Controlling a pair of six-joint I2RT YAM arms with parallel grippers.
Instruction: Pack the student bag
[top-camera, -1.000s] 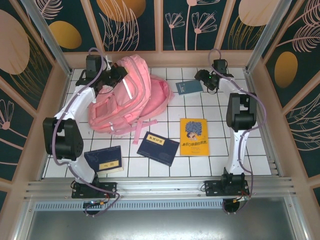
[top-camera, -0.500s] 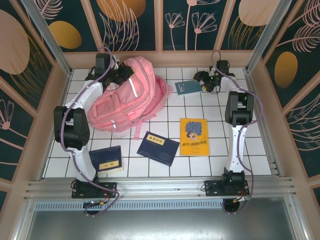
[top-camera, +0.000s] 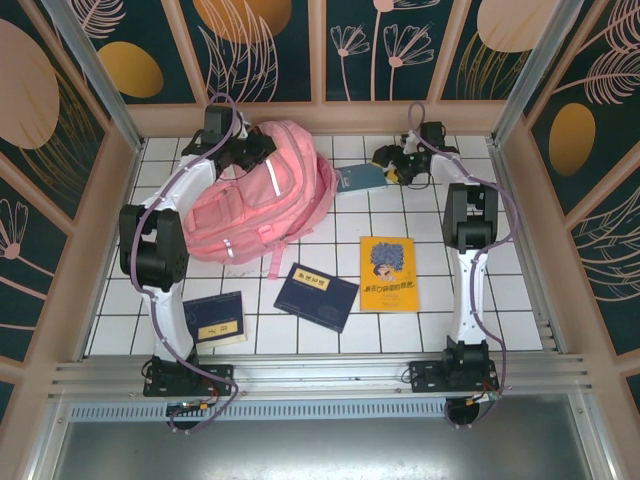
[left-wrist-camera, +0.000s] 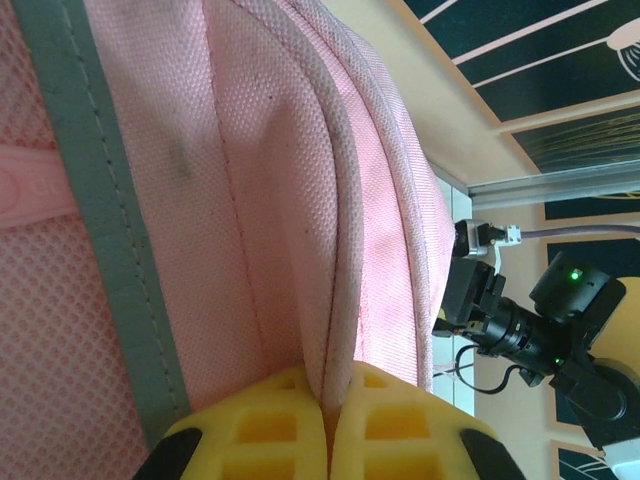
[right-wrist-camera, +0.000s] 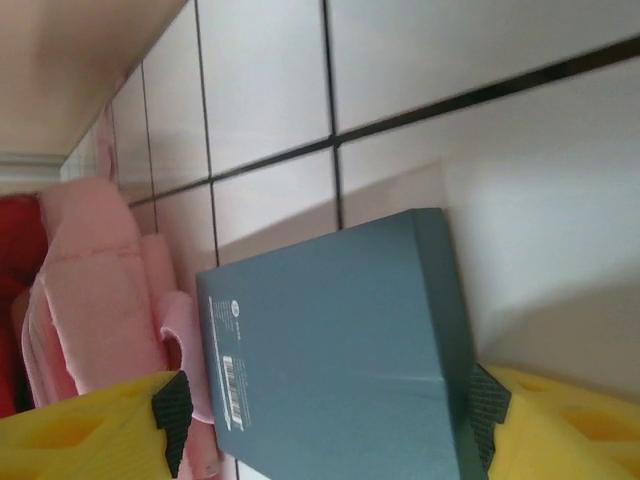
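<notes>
Student bag (top-camera: 262, 205) lies on the far left of the tiled desk (top-camera: 400, 335), top end toward the back wall, one strap trailing toward the near side. Left gripper (left-wrist-camera: 325, 405) is clenched on a piped fold of pink fabric near the bag's top, and its pads meet over only a thin ridge of cloth. Right gripper (right-wrist-camera: 325, 430) is spread wide, one finger pushing the teal book (right-wrist-camera: 340, 340) toward the bag. The book lies flat on the tiles, and its far end sits close to the bag's right edge. The yellow book (top-camera: 388, 273), dark blue book (top-camera: 316, 296) and labelled blue book (top-camera: 212, 320) lie flat nearer the arm bases, not packed. Risks, as judged: the left pinch is shallow, so a pull to lift the top could let the fabric slide out and the mouth fall shut as the book arrives. Whether the main compartment is open cannot be told from these views. If it is not, the book's corner would butt against cloth and shove the whole bag, which is soft and unanchored. The right gripper only pushes at one end of the book, so contact at the free end could twist it off course. Both arms reach toward the same end of the bag, so a converging approach risks a bump or a cable snag.
</notes>
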